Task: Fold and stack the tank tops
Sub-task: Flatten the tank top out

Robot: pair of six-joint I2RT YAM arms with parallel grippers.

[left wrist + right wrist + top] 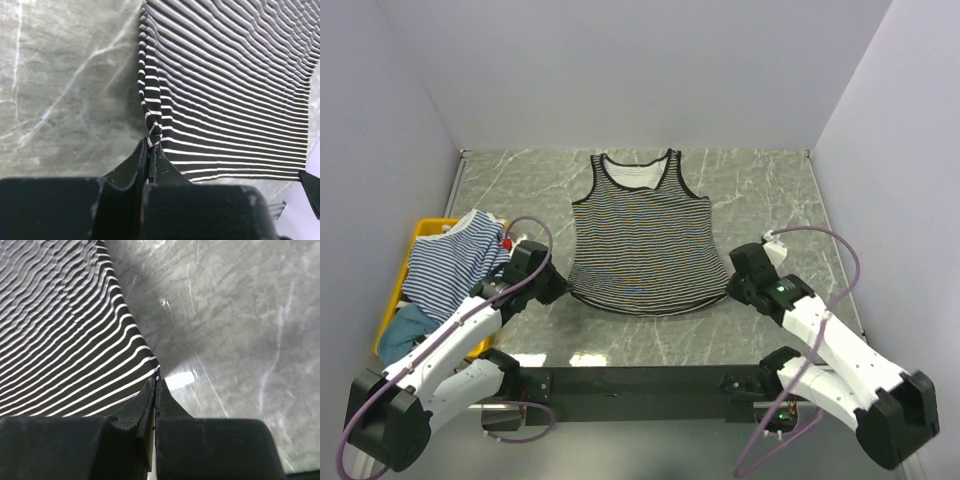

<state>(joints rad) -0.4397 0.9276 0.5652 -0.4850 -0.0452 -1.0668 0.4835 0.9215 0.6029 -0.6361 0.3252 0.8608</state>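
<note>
A black-and-white striped tank top [642, 238] with black trim lies on the marble table with its near hem held up, neck away from me. My left gripper [560, 287] is shut on its near left hem corner; in the left wrist view the striped edge [152, 117] runs into the closed left gripper [151, 144]. My right gripper [732, 288] is shut on the near right hem corner, where the fabric [75, 350] ends at the closed right gripper [156, 381]. A blue-and-white striped tank top [452, 262] is draped over the yellow bin at the left.
A yellow bin [423, 232] stands at the table's left edge, with teal cloth [402, 330] under the blue top. White walls enclose the table [770, 200] on three sides. Purple cables [840, 260] loop from both arms.
</note>
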